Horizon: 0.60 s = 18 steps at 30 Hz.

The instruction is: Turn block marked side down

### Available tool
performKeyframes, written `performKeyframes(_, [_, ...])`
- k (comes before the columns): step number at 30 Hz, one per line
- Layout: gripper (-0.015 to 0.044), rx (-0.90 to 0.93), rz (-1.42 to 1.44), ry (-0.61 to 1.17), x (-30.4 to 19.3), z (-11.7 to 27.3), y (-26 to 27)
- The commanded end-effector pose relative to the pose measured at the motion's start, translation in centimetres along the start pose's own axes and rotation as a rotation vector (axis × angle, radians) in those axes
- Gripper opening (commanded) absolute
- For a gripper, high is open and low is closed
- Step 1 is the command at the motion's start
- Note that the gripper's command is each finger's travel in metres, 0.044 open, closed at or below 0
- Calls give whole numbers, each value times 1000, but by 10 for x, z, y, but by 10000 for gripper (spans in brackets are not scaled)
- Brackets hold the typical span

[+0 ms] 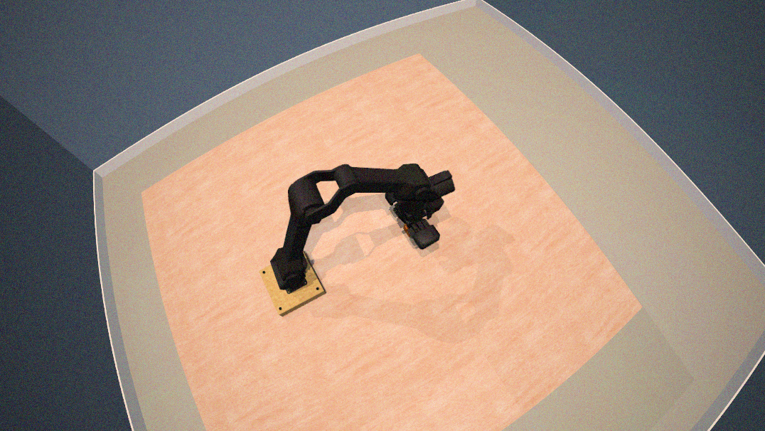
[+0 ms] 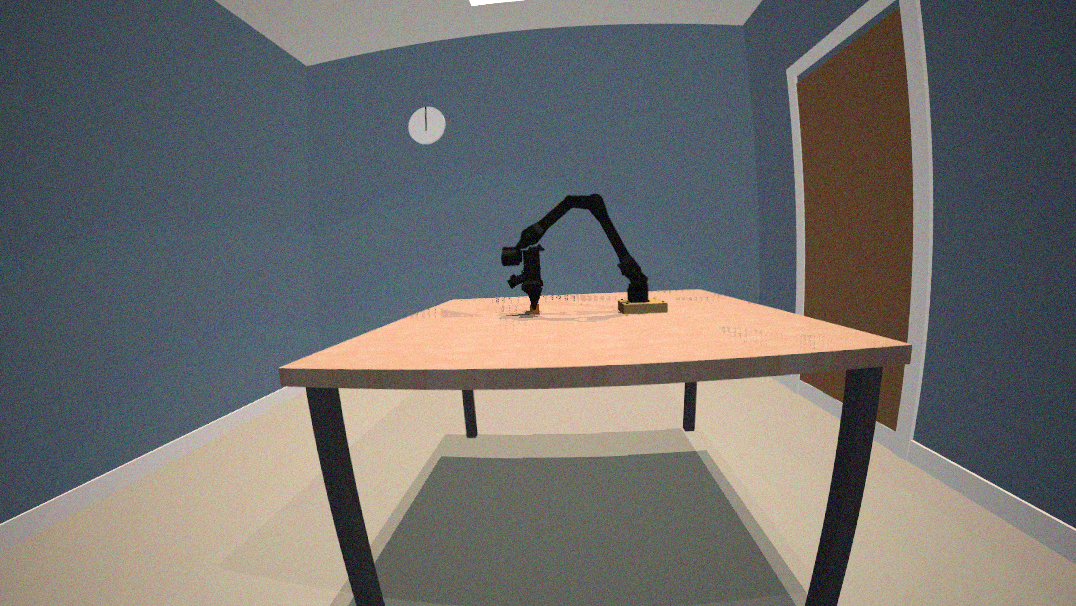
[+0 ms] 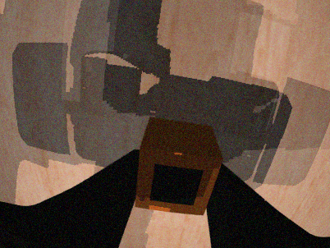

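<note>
Clamping the block (image 3: 178, 167) between its two dark fingers, the pincer (image 3: 177, 216) is narrowed onto the brown cube's opposite side faces, as the wrist view shows plainly. The block sits low on the tabletop (image 1: 481, 321), well out from the arm's tan base plate (image 1: 292, 289); whether it touches the wood or is slightly raised cannot be told. Its dark square marking looks up toward the wrist camera, so the marked side appears to be on top and the turn is judged not yet begun: this is the grasping step. Next would seem to call for a lift giving enough room, a roll of the wrist to bring the marked face underneath, then a gentle set-down and release. From the top view only a sliver of orange shows beneath the wrist (image 1: 407, 227). Nothing else stands near the block; the likeliest trouble is the cube slipping or twisting in the grip while rolling.
</note>
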<state>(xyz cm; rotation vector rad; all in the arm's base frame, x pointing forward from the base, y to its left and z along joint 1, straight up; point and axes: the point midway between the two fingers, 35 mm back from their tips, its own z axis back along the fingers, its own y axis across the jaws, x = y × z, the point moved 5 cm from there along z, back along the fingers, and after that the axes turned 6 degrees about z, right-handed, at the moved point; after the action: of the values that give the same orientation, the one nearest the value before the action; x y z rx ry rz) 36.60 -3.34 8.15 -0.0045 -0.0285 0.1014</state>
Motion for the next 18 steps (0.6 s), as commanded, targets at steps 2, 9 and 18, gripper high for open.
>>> performKeyframes(2, [0, -4, -1, -9, 1, 25, 0])
performKeyframes(9, [0, -5, -1, -19, 1, 26, 0])
performKeyframes(18, [0, -18, -3, -154, -4, 20, 0])
